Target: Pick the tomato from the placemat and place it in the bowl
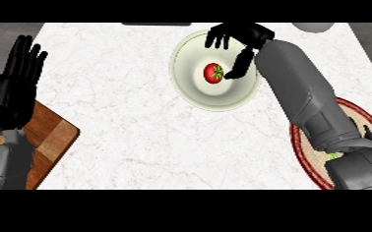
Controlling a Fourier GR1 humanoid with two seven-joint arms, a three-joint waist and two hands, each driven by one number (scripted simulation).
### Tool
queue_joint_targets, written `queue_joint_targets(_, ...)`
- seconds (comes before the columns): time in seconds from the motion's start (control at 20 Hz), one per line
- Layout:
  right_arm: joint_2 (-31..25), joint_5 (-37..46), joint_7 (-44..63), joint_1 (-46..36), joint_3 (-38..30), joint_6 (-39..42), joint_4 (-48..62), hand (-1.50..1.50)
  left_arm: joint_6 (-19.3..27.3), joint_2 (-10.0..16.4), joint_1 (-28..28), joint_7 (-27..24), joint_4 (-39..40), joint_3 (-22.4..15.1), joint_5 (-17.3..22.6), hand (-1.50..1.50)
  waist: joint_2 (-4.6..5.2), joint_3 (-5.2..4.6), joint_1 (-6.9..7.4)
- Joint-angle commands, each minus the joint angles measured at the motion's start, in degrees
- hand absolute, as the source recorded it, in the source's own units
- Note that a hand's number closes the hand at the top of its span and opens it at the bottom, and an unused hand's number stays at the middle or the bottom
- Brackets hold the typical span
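Hovering above the far rim of the bowl [181, 54]: right hand [236, 35], fingers spread and relaxed, not curled round anything, so opened and carrying nothing. One digit stretched toward the bowl's middle, its tip just beside the right side of the tomato [212, 72]; touching it or a little apart, cannot tell. Grey forearm running from that hand back toward the near right corner of the counter [145, 128], passing over the bowl's right rim and hiding a part of it. Tomato lying in the middle of the bowl, red with a green stem part on top, off the placemat [309, 163]. Bowl pale and round, standing near the far edge of the counter, a bit to the right of the middle. Placemat round and woven, with a dark red border, at the right edge close to the near corner, well apart from the bowl and for a big part covered by the forearm. Left hand [18, 76] at the left edge, opened flat with straight fingers up, resting, holding nothing. Nearer than it, at the near left corner, a brown wooden cutting board [54, 135], partly hidden by the left forearm. At the far right corner a grey rounded thing [314, 27], cut off by the view. At the far edge, left of the bowl, a dark flat strip [156, 24].
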Motion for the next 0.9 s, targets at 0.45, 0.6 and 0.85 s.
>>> queue_joint_targets(0.45, 0.9, -15.0, -4.2, 2.0, -16.2, -6.4, 1.0, -1.50, 0.1, -0.8, -0.6, -1.5, 0.1, -0.8, -0.7, 0.00, 0.43, 0.05, 0.72)
queue_joint_targets(0.6, -4.9, -18.5, -1.3, -2.0, -20.7, -4.4, 3.2, -1.50, 0.7, -0.7, -2.1, -0.8, 1.3, -0.7, -1.2, 0.00, 1.00, 0.06, 1.66)
queue_joint_targets(0.85, -11.7, -21.4, -2.2, -0.3, -24.6, -2.0, 6.4, -1.50, -1.0, -0.6, -3.5, -2.3, 3.3, -0.8, -0.2, 0.00, 1.56, 0.10, 2.06)
